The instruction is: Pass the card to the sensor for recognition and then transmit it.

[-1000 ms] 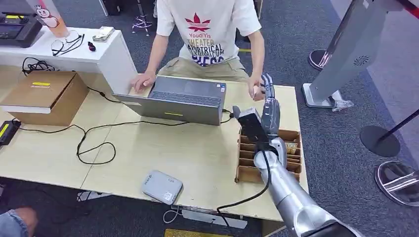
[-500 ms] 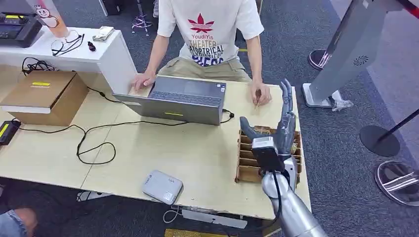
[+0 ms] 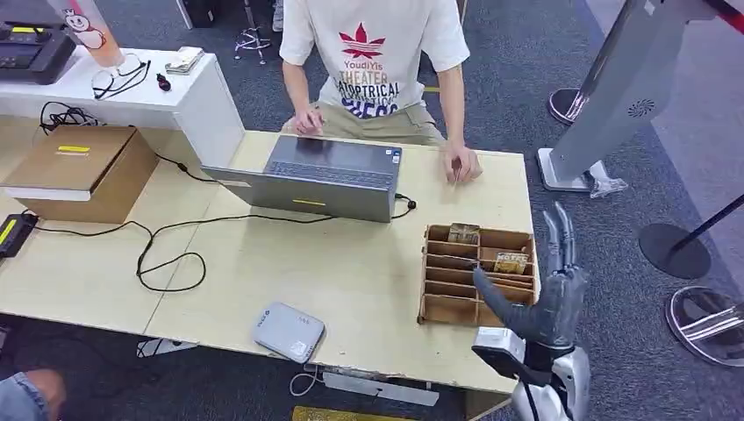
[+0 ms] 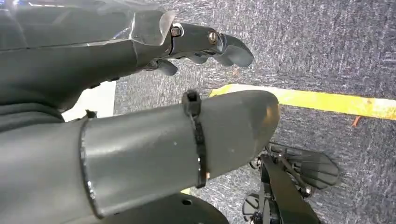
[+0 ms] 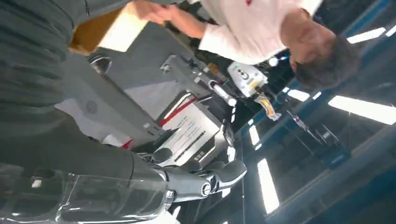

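several cards stand on edge in the slots of a brown cardboard organiser near the right end of the worktop, kept upright so a single one can be pinched out from above. which card the task means i cannot tell. the right hand is just beside the organiser's outer side, over the worktop's edge, fingers straight and spread, thumb angled toward the slots, holding nothing; it is drawing back after handing a card to the person. the flat grey sensor lies at the near edge, well apart from the organiser, its cable dropping off the front. across the worktop a person sits behind an open laptop, one hand resting on the wood near the far right corner. the left hand hangs over grey carpet crossed by a yellow stripe, fingers extended, holding nothing. a cardboard box and a looping black cable sit further left, and a white shelf beyond.
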You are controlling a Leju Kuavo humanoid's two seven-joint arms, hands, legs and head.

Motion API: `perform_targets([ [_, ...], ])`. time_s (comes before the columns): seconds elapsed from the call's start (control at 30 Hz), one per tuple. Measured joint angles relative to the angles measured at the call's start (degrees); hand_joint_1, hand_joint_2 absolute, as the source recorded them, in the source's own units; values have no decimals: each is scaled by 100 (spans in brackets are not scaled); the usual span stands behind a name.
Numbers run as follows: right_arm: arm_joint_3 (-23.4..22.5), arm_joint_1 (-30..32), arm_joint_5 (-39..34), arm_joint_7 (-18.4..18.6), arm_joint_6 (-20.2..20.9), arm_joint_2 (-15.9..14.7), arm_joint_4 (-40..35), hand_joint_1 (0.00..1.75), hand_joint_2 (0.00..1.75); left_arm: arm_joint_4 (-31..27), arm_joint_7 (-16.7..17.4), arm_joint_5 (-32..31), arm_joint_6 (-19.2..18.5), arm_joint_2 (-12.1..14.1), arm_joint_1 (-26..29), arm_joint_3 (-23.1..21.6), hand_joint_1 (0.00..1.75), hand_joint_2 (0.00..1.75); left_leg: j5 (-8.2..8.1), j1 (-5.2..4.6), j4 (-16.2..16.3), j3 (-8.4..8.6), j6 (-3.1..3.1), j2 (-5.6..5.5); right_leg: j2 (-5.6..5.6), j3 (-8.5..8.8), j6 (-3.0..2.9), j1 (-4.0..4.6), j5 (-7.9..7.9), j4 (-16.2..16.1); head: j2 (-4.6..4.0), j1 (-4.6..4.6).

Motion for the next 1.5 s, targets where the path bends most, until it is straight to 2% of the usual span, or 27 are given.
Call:
perform_targets([
  [0.2,0,226,251,383,4,-323,74,2,175,0,-4,89,55,0,30,114,0,0,0,0,0,-1,0,-1,0,0,0,0,0,0,0,2],
  [0.33,2,356,365,623,7,-487,129,24,175,0,-9,120,59,2,36,164,0,0,0,0,0,-1,0,-1,0,0,0,0,0,0,0,0],
  [0.37,2,390,418,680,7,-518,140,24,175,0,-11,122,59,2,36,177,0,0,0,0,0,-1,0,-1,0,0,0,0,0,0,0,2],
  [0.43,4,457,520,759,7,-575,164,47,175,0,-11,131,61,2,37,214,0,0,0,0,0,-1,0,-1,0,0,0,0,0,0,0,0],
  [0.47,7,491,562,792,7,-588,179,47,175,0,-11,140,61,2,38,219,0,0,0,0,0,-1,0,-1,0,0,0,0,0,0,0,0],
  [0.5,11,525,595,828,4,-617,194,59,175,0,-15,140,61,2,39,223,0,0,0,0,0,-1,0,-1,0,0,0,0,-1,0,0,0],
  [0.57,13,571,686,901,4,-647,227,86,175,0,-22,140,59,2,40,232,0,0,0,0,0,-1,0,0,0,0,-1,0,-1,0,0,2],
  [0.6,15,591,717,934,2,-660,243,113,175,0,-26,140,59,2,40,236,0,0,0,0,0,-1,1,0,0,0,-1,0,0,0,0,0],
  [0.67,18,641,783,1035,2,-682,275,117,175,0,-26,133,55,2,40,243,0,0,0,0,0,-1,1,-1,0,0,0,0,-1,0,0,0],
  [0.7,20,683,796,1108,2,-700,284,126,175,0,-26,125,52,2,41,245,0,0,0,0,0,-1,1,-1,-1,0,0,0,-1,0,0,0],
  [0.73,20,720,809,1146,0,-715,293,119,175,0,-26,118,50,2,43,245,0,0,0,0,0,-2,1,-1,-1,0,0,0,-1,0,0,0],
  [0.77,20,764,822,1170,-2,-732,297,120,175,0,-26,116,50,4,45,245,0,0,0,0,0,-2,1,-2,-1,0,0,0,-1,0,0,0],
  [0.8,20,804,846,1181,-2,-750,299,131,175,0,-26,114,50,4,46,247,0,0,0,0,0,-2,1,-1,0,0,0,0,-1,0,0,2],
  [0.87,20,883,853,1238,-2,-774,297,124,175,0,-26,109,50,4,46,245,0,0,-1,0,0,-2,1,-1,0,0,0,0,-1,0,0,2],
  [0.93,20,945,855,1262,-2,-798,297,91,175,0,-24,98,50,4,46,245,0,0,-1,0,0,-2,1,-1,0,0,0,0,-1,0,0,0],
  [1.0,20,992,846,1305,0,-818,299,82,175,0,-26,85,48,4,46,245,0,0,-1,0,0,-2,1,-1,0,0,1,0,-2,0,0,0],
  [1.13,22,1072,800,1351,2,-848,308,80,175,0,-29,37,39,4,47,245,0,0,-1,0,0,-2,1,-1,0,0,1,0,-2,0,0,2],
  [1.2,24,1095,770,1355,4,-850,321,70,175,0,-39,20,37,4,47,245,0,0,-1,0,0,-2,1,0,0,0,1,0,-2,0,0,0],
  [1.47,33,1066,781,1410,87,-850,380,82,175,0,-44,-11,48,4,46,245,0,0,-1,0,0,-3,1,0,0,0,1,0,-2,0,0,0],
  [1.5,35,1044,781,1408,107,-850,393,79,175,0,-44,-13,48,4,45,245,0,0,-1,0,0,-3,1,0,0,0,1,0,-2,0,0,0],
])
